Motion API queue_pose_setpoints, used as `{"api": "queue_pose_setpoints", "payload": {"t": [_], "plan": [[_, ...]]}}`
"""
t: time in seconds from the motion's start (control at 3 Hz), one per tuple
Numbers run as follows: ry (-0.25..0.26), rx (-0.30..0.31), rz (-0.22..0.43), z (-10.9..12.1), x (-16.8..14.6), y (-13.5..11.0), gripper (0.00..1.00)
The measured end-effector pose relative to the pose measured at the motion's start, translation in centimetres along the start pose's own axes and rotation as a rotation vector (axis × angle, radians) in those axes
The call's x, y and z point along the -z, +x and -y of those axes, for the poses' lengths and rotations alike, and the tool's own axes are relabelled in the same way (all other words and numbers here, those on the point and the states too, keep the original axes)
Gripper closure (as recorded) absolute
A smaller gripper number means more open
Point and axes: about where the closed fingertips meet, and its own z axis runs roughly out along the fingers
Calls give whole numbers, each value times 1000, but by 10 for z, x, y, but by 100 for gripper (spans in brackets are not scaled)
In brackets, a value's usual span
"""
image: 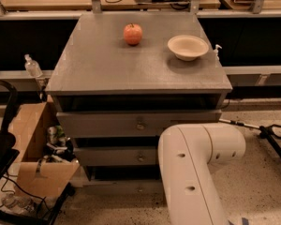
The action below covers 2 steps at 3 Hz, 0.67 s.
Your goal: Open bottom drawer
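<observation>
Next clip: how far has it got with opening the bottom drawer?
Nothing looks done: the bottom drawer sits shut, its knob untouched. In hand: the white arm reaches down in front of the cabinet; the pincer is out of view. Left: grip the knob and pull the drawer out.
</observation>
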Motion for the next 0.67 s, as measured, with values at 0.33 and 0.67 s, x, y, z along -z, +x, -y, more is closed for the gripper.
{"api": "queue_pose_setpoints", "payload": {"t": [0.33,0.67], "plan": [[-21,-32,4,-14,9,1,67],[-21,-33,4,-13,13,1,91]]}}
